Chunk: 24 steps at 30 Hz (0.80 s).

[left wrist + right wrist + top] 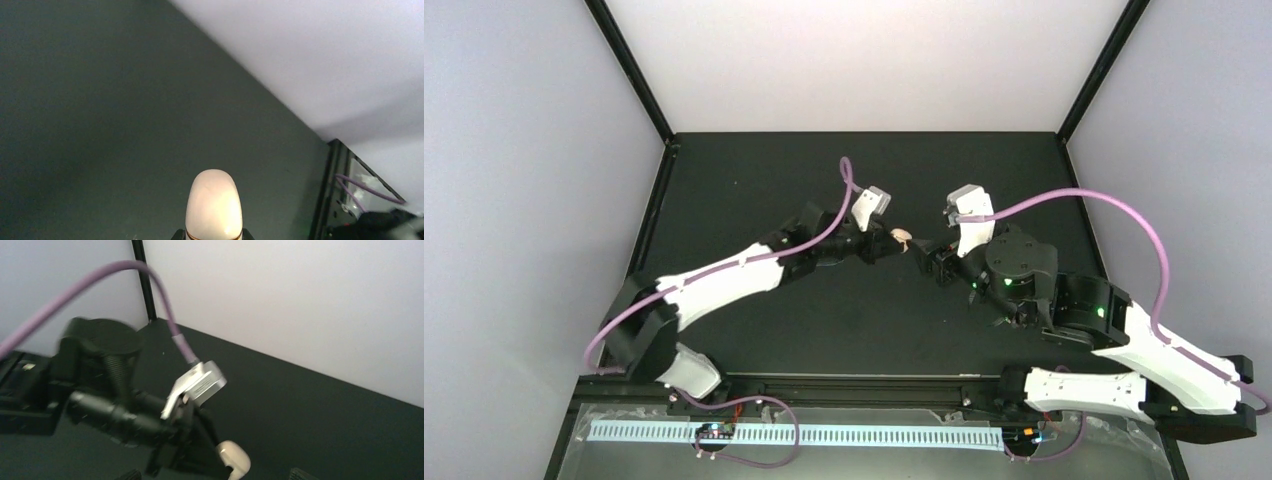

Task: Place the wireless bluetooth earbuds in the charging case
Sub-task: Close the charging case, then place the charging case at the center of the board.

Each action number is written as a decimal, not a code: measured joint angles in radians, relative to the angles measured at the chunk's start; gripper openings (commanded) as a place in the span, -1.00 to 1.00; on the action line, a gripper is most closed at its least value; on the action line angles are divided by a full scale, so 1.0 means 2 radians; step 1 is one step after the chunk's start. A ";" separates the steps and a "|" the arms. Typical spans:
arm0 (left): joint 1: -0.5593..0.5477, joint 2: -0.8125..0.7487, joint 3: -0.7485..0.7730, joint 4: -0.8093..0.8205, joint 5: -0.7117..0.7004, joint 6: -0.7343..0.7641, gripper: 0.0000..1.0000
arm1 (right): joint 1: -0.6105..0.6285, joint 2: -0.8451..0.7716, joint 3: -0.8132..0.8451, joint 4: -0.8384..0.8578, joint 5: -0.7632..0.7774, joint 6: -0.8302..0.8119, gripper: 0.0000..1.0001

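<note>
Currently, the left gripper (892,242) is clamped on a rounded cream plastic charging case (903,238), held over the middle of the dark matte table (844,330).

Left wrist view: the case (213,205) sticks out from between the pinching fingers, domed end pointing away from the camera. A thin brown seam line runs across it near the grip.

Right gripper (924,251): jaws spread wide, facing the left gripper at close range. Right wrist view: only the dark fingertips (299,473) show at the bottom edge. The case (233,459) sits just ahead of them, between the two tips as seen from there. Cannot tell whether they touch it.

A purple cable (844,190) loops over the left arm. Pale walls (864,60) enclose the table.
</note>
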<state>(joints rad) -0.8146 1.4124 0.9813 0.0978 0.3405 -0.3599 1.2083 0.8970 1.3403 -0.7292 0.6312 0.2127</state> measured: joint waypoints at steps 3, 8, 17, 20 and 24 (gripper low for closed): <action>0.018 0.071 0.042 -0.039 0.003 -0.040 -0.97 | 0.000 -0.010 -0.030 -0.004 -0.001 0.019 0.54; 0.043 0.156 0.092 -0.074 0.006 -0.080 -0.97 | 0.000 -0.030 -0.066 -0.010 -0.007 0.051 0.53; 0.100 0.307 0.222 -0.127 0.016 -0.110 -0.97 | 0.000 -0.061 -0.100 -0.019 -0.024 0.089 0.53; 0.115 0.329 0.239 -0.142 0.014 -0.113 -0.97 | 0.000 -0.068 -0.110 -0.020 -0.027 0.097 0.53; 0.127 0.349 0.250 -0.161 0.010 -0.113 -0.97 | 0.000 -0.076 -0.126 -0.021 -0.030 0.108 0.53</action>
<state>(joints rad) -0.5606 2.1105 1.4811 -0.2245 0.3603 -0.5865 1.2083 0.7452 1.0882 -0.7719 0.5709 0.4290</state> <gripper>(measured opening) 0.151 0.767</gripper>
